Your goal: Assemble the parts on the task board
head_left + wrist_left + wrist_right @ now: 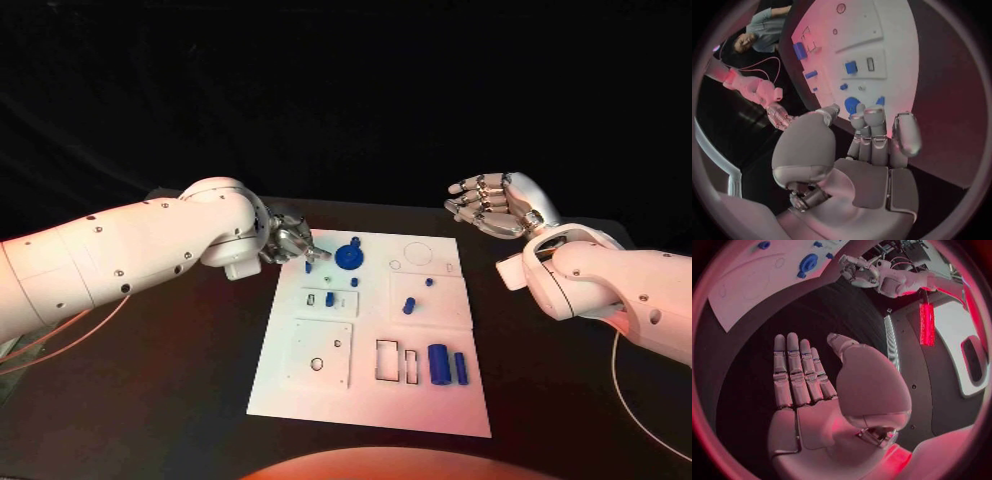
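The white task board [325, 400] lies in the middle of the table. A round blue disc part [349, 256] sits near its far left corner, with small blue parts [410, 305] scattered mid-board and two blue cylinders [438, 363] beside a rectangular slot. My left hand [289, 240] hovers at the board's far left corner, next to the disc, fingers apart and holding nothing. In the left wrist view its fingertips [876, 116] reach almost to the disc [852, 105]. My right hand [498, 203] is raised beyond the board's far right corner, flat and open [804, 375], with nothing in it.
The black table [188, 380] surrounds the board on all sides. The board carries several recesses and outlines, including a circle outline [418, 254] at the far right. Thin cables [58, 335] trail from the left arm near the table's left side.
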{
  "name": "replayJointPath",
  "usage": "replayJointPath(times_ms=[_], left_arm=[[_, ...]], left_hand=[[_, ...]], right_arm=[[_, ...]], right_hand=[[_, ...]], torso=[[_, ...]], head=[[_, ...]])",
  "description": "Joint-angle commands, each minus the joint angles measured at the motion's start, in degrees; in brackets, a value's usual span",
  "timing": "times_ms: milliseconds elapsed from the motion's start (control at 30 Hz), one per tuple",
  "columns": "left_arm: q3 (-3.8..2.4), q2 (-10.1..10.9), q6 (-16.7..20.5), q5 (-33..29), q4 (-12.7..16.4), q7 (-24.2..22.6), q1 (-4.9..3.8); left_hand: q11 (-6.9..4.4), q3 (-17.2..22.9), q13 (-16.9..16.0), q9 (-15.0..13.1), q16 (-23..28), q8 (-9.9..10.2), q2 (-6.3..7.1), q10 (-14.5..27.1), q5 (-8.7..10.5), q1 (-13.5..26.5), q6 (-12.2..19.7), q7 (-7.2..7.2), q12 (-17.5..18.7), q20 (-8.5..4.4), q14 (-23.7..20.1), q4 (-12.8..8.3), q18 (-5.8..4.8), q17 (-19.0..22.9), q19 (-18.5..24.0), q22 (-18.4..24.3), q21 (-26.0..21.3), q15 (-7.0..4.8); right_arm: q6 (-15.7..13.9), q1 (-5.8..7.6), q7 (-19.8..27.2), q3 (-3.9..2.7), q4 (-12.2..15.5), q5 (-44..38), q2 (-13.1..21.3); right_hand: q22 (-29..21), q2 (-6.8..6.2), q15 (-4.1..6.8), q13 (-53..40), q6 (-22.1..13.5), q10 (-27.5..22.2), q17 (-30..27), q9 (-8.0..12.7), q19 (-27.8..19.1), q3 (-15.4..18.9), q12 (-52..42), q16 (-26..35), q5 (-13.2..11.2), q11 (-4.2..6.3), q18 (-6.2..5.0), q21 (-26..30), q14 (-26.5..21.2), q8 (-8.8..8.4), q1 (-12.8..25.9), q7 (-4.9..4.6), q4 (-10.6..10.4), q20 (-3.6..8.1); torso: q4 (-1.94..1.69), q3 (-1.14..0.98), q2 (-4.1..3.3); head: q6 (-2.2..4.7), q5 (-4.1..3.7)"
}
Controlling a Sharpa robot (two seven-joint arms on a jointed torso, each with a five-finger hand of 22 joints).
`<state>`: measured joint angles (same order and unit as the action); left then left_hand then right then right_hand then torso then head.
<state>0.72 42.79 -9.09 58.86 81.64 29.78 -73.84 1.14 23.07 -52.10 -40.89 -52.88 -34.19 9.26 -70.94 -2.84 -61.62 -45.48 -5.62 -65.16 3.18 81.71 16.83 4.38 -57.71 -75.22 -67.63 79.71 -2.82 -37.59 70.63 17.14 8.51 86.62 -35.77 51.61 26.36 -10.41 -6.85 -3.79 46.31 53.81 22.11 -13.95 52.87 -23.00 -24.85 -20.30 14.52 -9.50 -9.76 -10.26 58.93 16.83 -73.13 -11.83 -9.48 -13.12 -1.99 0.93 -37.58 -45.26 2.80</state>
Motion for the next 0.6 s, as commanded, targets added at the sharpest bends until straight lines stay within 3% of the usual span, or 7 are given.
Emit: replayJointPath(times_ms=[33,167,333,600], left_arm=[[-0.07,-0.28,-2.60,-1.47,-1.46,-0.90,-1.00],[-0.10,-0.89,-2.82,1.49,-2.97,-0.68,-1.64],[0.03,-2.56,-3.28,4.29,-5.84,-0.49,-1.93],[1.15,-5.12,-6.74,6.29,-10.71,-0.19,-1.77]], left_hand=[[0.10,-0.42,0.51,0.41,0.13,0.41,0.13,0.32,-0.34,-0.61,0.22,-0.09,0.49,0.27,0.07,0.00,0.51,-0.13,-0.01,-0.06,-0.09,0.34],[0.17,-0.82,1.41,1.00,0.15,0.62,-0.25,0.72,-0.32,-0.12,-0.18,-0.12,1.06,0.42,0.05,0.08,0.55,-0.13,0.06,0.10,-0.20,0.43],[0.17,-1.01,1.58,1.15,0.14,0.64,-0.23,0.80,-0.31,0.00,-0.32,-0.11,1.16,0.44,0.05,0.08,0.54,-0.14,0.03,0.07,-0.19,0.43],[0.11,-1.33,1.61,1.40,0.17,0.54,-0.29,0.79,-0.31,0.12,-0.79,-0.02,1.15,0.48,0.04,0.06,0.55,-0.12,-0.01,0.04,-0.20,0.41]], right_arm=[[0.86,-0.03,0.52,0.00,-0.05,-0.08,-0.01],[0.94,-0.03,0.50,0.00,-0.06,-0.08,-0.09],[1.01,-0.07,0.47,0.00,-0.17,-0.08,-0.19],[1.07,-0.15,0.47,0.00,-0.23,-0.08,-0.29]], right_hand=[[-0.08,0.13,0.03,0.04,0.14,-0.21,-0.08,0.05,-0.26,0.27,0.32,0.30,-0.12,-0.27,-0.53,0.24,-0.42,-0.34,0.53,-1.77,0.03,0.03],[-0.08,0.13,0.03,0.04,0.14,-0.21,-0.08,0.05,-0.26,0.27,0.32,0.30,-0.12,-0.27,-0.53,0.24,-0.42,-0.34,0.53,-1.77,0.03,0.03],[-0.10,0.14,0.03,0.04,0.14,-0.20,-0.08,0.05,-0.25,0.26,0.32,0.31,-0.11,-0.27,-0.54,0.25,-0.41,-0.34,0.52,-1.77,0.04,0.03],[-0.15,0.18,0.04,0.04,0.17,-0.18,-0.08,0.05,-0.22,0.24,0.30,0.37,-0.07,-0.26,-0.55,0.28,-0.36,-0.33,0.46,-1.76,0.08,0.02]], torso=[[-0.08,0.00,-0.02],[0.09,0.06,-0.12],[-0.08,0.09,-0.03],[0.06,0.11,-0.05]], head=[[0.24,0.16],[0.42,0.44],[0.31,0.44],[0.22,0.59]])
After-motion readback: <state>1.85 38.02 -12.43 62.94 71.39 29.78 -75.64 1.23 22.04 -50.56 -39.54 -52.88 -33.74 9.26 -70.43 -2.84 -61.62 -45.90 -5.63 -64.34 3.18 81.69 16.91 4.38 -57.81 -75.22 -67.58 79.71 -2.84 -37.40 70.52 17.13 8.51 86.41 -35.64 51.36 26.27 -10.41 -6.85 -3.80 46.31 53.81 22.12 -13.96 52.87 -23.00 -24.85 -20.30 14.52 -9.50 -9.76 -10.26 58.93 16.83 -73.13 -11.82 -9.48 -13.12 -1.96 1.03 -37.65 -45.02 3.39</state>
